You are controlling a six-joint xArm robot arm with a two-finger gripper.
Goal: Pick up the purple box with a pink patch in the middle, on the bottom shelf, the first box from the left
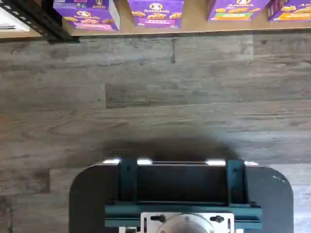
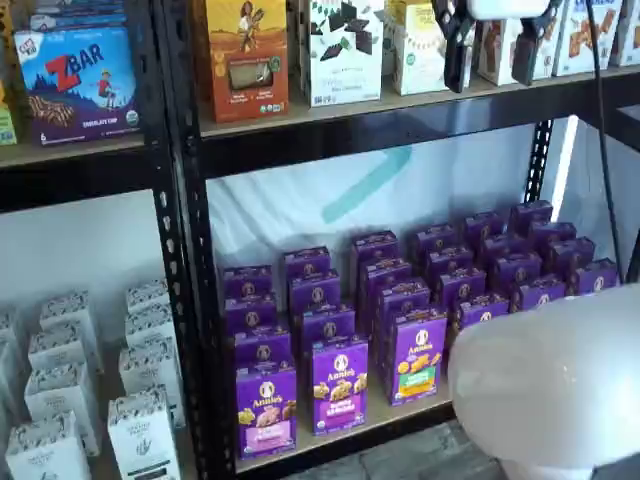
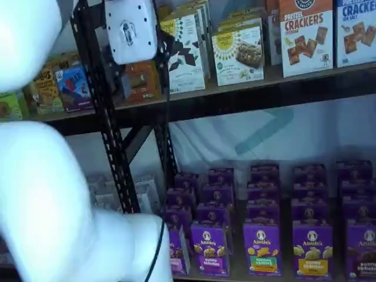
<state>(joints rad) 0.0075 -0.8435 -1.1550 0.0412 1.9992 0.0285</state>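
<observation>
The purple box [image 2: 265, 405] with a pink band stands upright at the front left of the bottom shelf [image 2: 400, 418]. It also shows in the wrist view [image 1: 87, 13], and in a shelf view [image 3: 177, 249] it is partly hidden by my arm. My gripper [image 2: 488, 78] hangs high up in front of the upper shelf, far above the box. Its two black fingers stand apart with a plain gap and hold nothing. Its white body [image 3: 129, 29] shows in a shelf view.
Rows of purple cartons fill the shelf, among them one with a yellow-orange band [image 2: 340, 385] and one with a green band [image 2: 418, 355]. A black upright [image 2: 185, 250] borders the pink box. White cartons [image 2: 140, 430] stand in the left bay. My white arm [image 2: 550, 380] fills the foreground.
</observation>
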